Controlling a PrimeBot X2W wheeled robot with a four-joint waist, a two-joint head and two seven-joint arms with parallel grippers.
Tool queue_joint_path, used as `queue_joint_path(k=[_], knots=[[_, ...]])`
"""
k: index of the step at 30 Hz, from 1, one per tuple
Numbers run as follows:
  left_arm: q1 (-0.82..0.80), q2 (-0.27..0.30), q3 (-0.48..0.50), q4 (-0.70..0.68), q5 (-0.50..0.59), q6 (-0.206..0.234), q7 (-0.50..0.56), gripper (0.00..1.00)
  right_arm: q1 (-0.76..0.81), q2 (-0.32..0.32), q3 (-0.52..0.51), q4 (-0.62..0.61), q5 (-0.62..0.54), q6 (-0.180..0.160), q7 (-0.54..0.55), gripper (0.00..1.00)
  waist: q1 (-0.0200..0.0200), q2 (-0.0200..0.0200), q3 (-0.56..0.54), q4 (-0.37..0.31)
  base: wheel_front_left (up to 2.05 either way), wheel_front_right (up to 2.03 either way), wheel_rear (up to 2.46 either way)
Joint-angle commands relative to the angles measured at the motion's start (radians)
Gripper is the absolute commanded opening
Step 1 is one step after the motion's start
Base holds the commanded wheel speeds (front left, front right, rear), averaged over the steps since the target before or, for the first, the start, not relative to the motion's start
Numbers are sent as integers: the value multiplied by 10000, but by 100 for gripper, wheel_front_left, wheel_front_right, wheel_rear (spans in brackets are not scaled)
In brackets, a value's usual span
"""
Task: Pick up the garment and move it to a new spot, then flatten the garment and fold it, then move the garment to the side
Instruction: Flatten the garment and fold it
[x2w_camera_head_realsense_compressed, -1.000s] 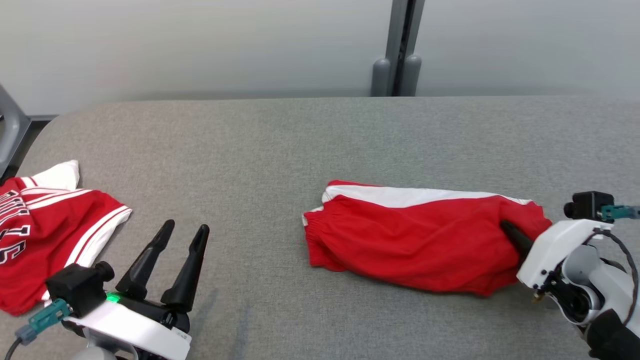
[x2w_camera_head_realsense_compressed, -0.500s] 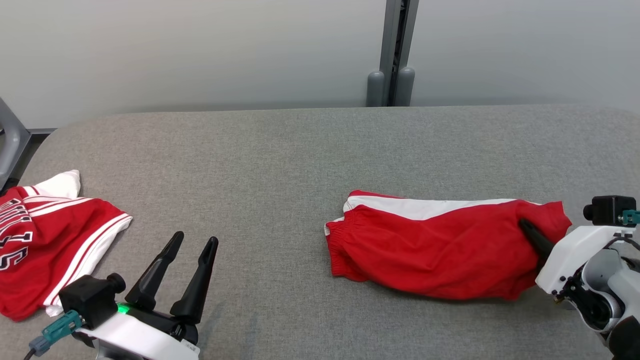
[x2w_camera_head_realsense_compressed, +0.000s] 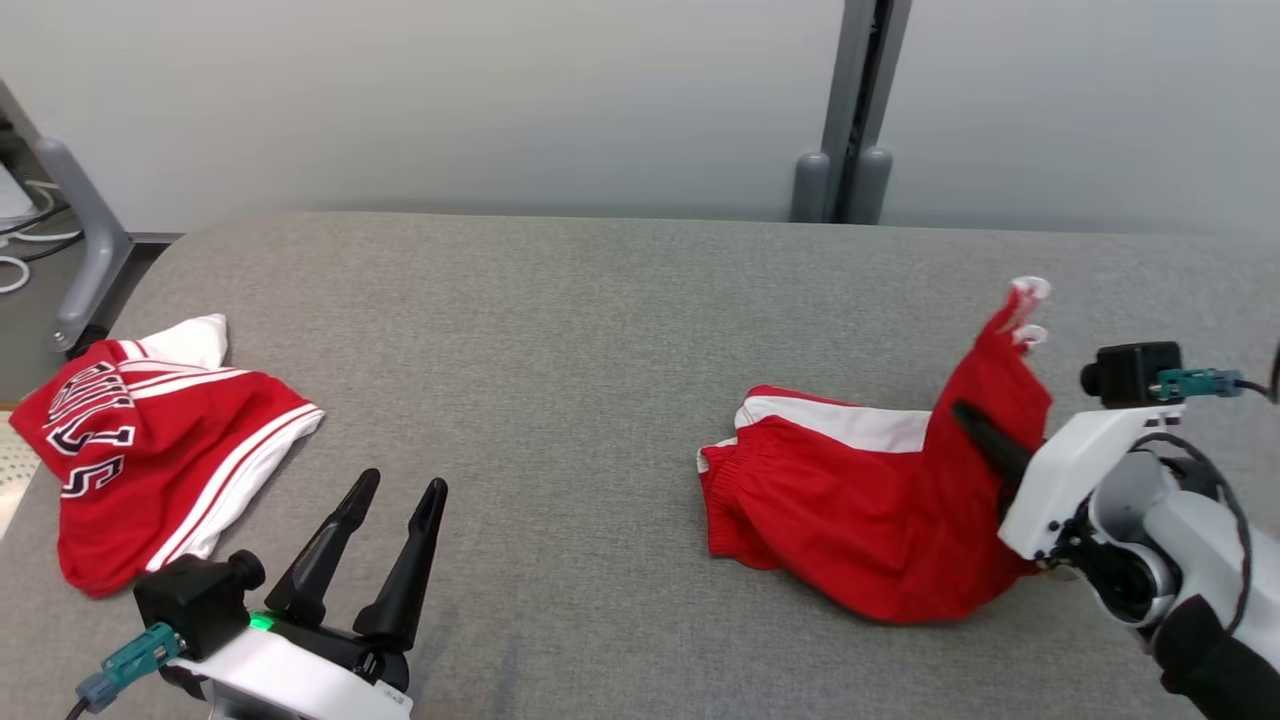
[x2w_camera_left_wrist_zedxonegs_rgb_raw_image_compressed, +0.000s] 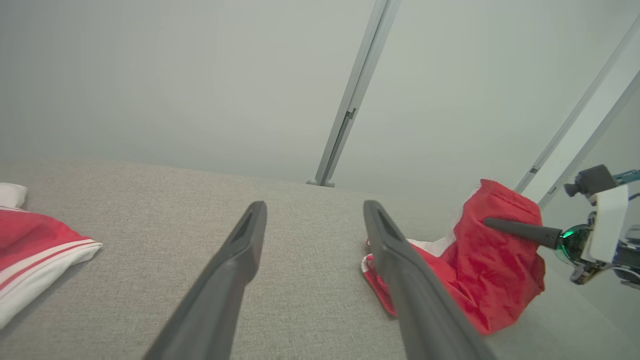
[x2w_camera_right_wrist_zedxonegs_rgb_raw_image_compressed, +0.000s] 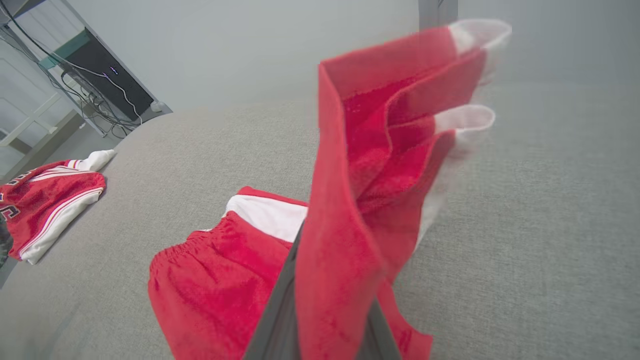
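My right claw (x2w_camera_head_realsense_compressed: 978, 428) pinches one end of the red shorts (x2w_camera_head_realsense_compressed: 850, 500), holding it raised off the grey table (x2w_camera_head_realsense_compressed: 560, 330); my left claw (x2w_camera_head_realsense_compressed: 403, 483) hovers spread, empty.

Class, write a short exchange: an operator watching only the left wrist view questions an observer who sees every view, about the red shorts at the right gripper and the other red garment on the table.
Operator: I see the right gripper touching the shorts. Is cloth actually gripped?
Observer: Yes. The right wrist view shows a fold of the red cloth clamped between both fingers.
Operator: And the jersey at my left edge? I see only white stripes on red.
Observer: The head view shows dark lettering with white outlines across its red front.
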Motion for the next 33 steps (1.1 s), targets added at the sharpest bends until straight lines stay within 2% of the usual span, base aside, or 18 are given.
queue_joint_path(k=[1, 5, 9, 14, 15, 18, 20, 27, 33], knots=[[36, -31, 34, 24, -40, -58, -38, 100, -84, 86, 60, -83, 16, 3, 98, 0, 0, 0, -45, 136, 0, 0, 0], [56, -58, 12, 94, -55, -44, -18, 100, -63, 437, 304, -111, 89, 3, 358, 0, 0, 0, -105, 403, 0, 0, 0], [81, -61, -10, 146, -65, -59, 3, 100, -80, 882, 471, 63, 153, 3, 480, 9, 0, 0, -116, 599, 0, 0, 0], [-35, -64, -38, 201, -86, -71, 40, 100, -79, 1493, 661, 720, 372, 3, 697, 13, 0, 0, -92, 836, 0, 0, 0], [-39, -68, -37, 216, -98, -64, 40, 100, -77, 1577, 683, 814, 417, 3, 728, 18, 0, 0, -84, 867, 0, 0, 0], [-35, -81, -27, 243, -132, -72, 35, 100, -118, 1757, 763, 1024, 504, 3, 622, 43, 0, 0, -56, 937, 0, 0, 0], [-30, -86, -18, 257, -147, -78, 31, 100, -160, 1846, 829, 1108, 554, 3, 565, 100, 0, 0, -48, 952, 0, 0, 0], [76, -119, 25, 267, -138, -19, 19, 100, -176, 1952, 861, 771, 865, 3, 55, 100, 0, 0, -175, 757, 0, 0, 0], [237, -161, 58, 211, -86, 95, 3, 100, 75, 1362, 739, -88, 1103, 3, -560, 100, 0, 0, -381, 314, 0, 0, 0]])
